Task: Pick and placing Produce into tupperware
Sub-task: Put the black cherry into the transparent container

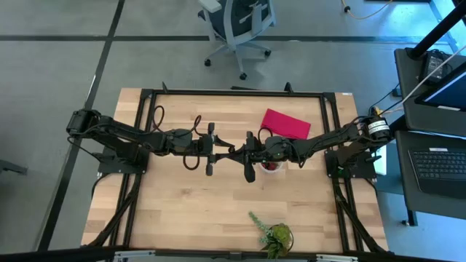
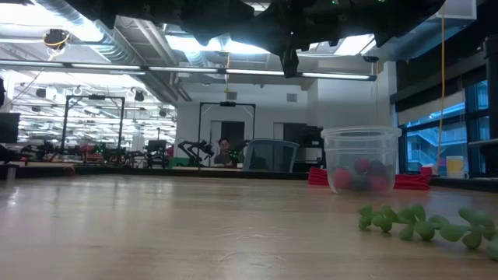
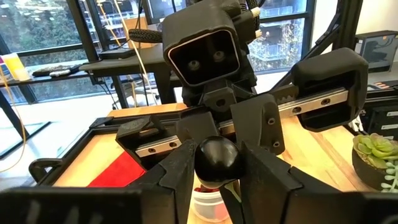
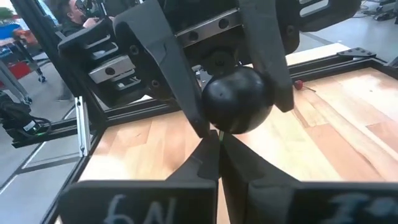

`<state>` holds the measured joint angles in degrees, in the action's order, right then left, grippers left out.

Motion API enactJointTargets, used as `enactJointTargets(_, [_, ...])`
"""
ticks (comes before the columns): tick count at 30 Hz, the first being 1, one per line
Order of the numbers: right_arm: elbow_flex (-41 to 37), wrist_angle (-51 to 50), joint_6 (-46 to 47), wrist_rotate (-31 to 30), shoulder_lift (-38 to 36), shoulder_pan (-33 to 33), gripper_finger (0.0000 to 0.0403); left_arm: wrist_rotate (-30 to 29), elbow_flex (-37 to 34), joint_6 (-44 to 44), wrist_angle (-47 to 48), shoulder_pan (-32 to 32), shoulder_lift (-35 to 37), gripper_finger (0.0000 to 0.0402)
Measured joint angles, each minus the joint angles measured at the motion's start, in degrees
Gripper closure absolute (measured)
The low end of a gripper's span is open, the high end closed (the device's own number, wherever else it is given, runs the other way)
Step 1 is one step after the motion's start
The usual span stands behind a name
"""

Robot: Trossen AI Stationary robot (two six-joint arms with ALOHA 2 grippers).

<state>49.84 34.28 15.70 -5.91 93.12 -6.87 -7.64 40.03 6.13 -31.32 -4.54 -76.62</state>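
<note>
From above, both arms meet over the middle of the table, a little toward its right side. The left gripper and the right gripper are nose to nose, just beside the tupperware, which stands near the flat red piece. A green leafy plant sits by the near edge.

At table height, the tupperware stands upright with red and dark produce already in its bottom. The arms hang well above it. A green sprig lies in front.

From the left wrist, the left gripper pinches a dark round berry between its fingers, with the right arm's wrist directly behind it and the cup rim below.

From the right wrist, the right gripper has its fingers pressed together, apparently on the thin stem under the same berry.

To me this looks like a hand-over in mid-air. If the left lets go before the stem grip is sure, the berry could drop and miss the cup, or the two grippers could knock together.
</note>
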Motion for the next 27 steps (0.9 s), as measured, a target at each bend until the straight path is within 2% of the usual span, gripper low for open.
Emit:
enactJointTargets(19, [0.00,-2.79,-2.32,-0.10,-0.07,0.00,0.0401,0.02,0.00,0.36,1.38,0.00,-0.02,0.0274])
enactJointTargets(22, [-0.07,-3.26,-2.36,-0.04,-0.07,-0.04,0.0401,0.02,0.00,0.15,1.76,0.02,-0.02,0.0250])
enactJointTargets(27, [-0.07,-3.34,-2.36,-0.04,-0.07,-0.02,0.0401,0.02,0.00,0.17,1.88,0.02,0.09,0.0184])
